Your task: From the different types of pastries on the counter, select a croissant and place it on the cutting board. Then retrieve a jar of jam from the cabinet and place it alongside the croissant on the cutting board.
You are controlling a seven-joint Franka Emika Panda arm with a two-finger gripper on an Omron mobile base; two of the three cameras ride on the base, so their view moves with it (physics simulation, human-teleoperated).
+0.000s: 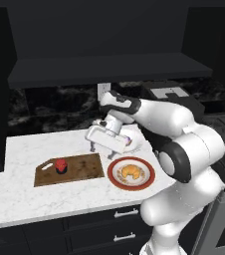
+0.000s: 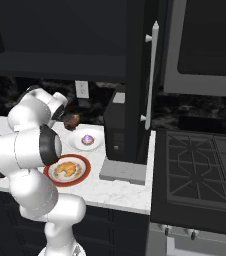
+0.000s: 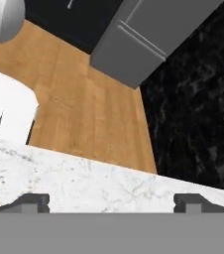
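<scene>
The golden crescent-shaped croissant (image 1: 131, 172) was seen lying on the red-rimmed round plate (image 1: 115, 181) just right of the brown wooden cutting board (image 1: 84, 169), below and slightly right of the wide-spread, empty fingers (image 1: 101, 150) held above the counter (image 1: 20, 199).

counter (image 1: 15, 194): white marble | on it: cutting board (image 1: 82, 169), red-rimmed plate (image 1: 115, 180), white plate (image 2: 77, 144)

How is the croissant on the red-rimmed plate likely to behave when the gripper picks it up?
The croissant looks small and flaky, so probably light and easily crushed. Its curved, tapered shape may slip or twist between flat fingers. Lying loose on the smooth plate, it might slide if nudged.
</scene>
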